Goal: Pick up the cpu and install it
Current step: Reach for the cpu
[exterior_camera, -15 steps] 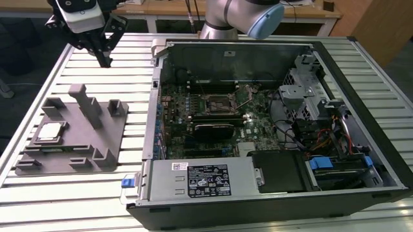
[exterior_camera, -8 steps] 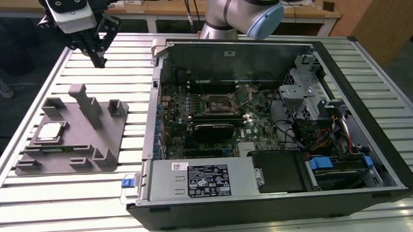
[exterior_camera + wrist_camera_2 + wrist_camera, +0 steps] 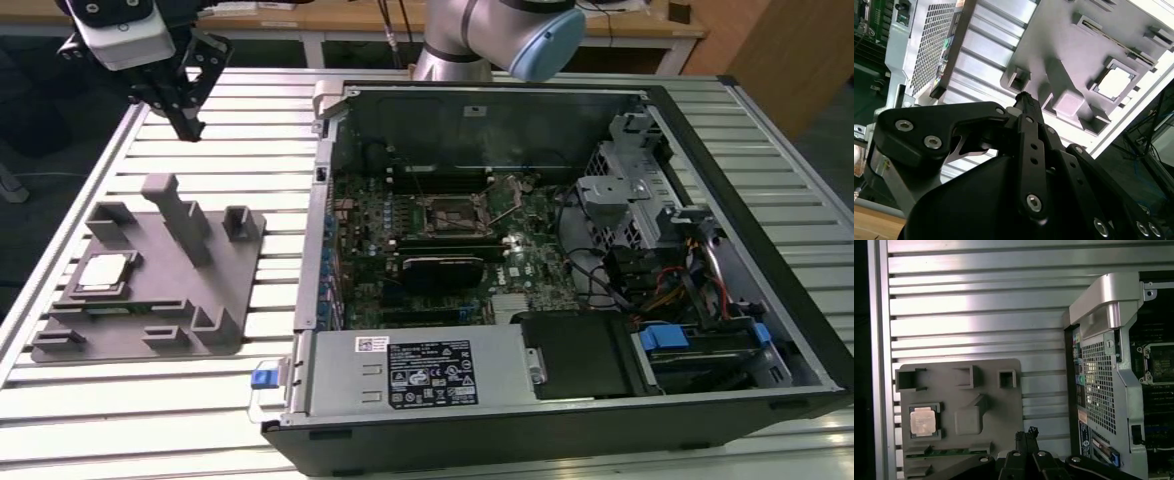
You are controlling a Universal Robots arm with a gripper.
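- Silver cpu lies in a pocket of the grey holder.
- We see the gripper raised well apart from it, fingers pressed together, holding nothing.

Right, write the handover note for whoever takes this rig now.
The end effector is shut and empty, and hovers above the table, apart from the grey holder.
The cpu sits in a recess of the holder, on the exterior view's left of the open computer case.
The socket on the motherboard has no cpu.
Done: nothing yet. Left: pick-up and install.
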